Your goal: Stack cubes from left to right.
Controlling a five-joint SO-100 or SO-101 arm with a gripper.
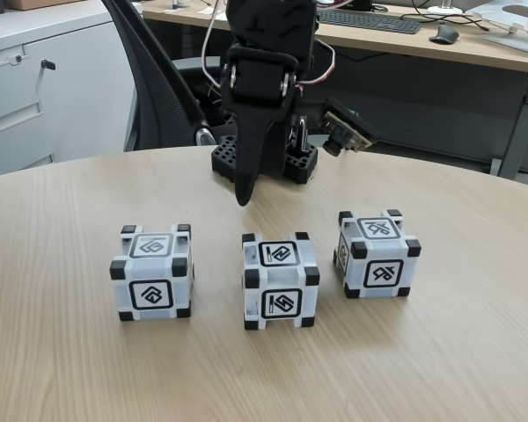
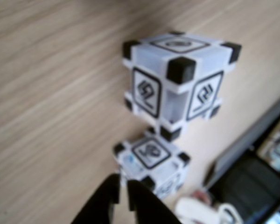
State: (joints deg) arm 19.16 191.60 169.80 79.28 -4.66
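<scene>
Cubes: three alike, white with black corners, standing in a row on the round wooden table, all apart from one another. In the fixed view, left cube, middle cube, right cube; the right one sits slightly farther back and turned a little. Each carries a different black-framed symbol on its faces. None stacked.

Gripper hangs above the table behind the gap between left and middle cubes, tip pointing down, touching nothing. In the wrist view the gripper comes in from the bottom edge; its two dark fingers stand nearly together with only a thin slit between, nothing held.

Wrist view is blurred; it shows two of the cubes, one just past the fingertips, the other beyond it.

Behind the table: arm base, an office chair, a desk with a keyboard and mouse.
</scene>
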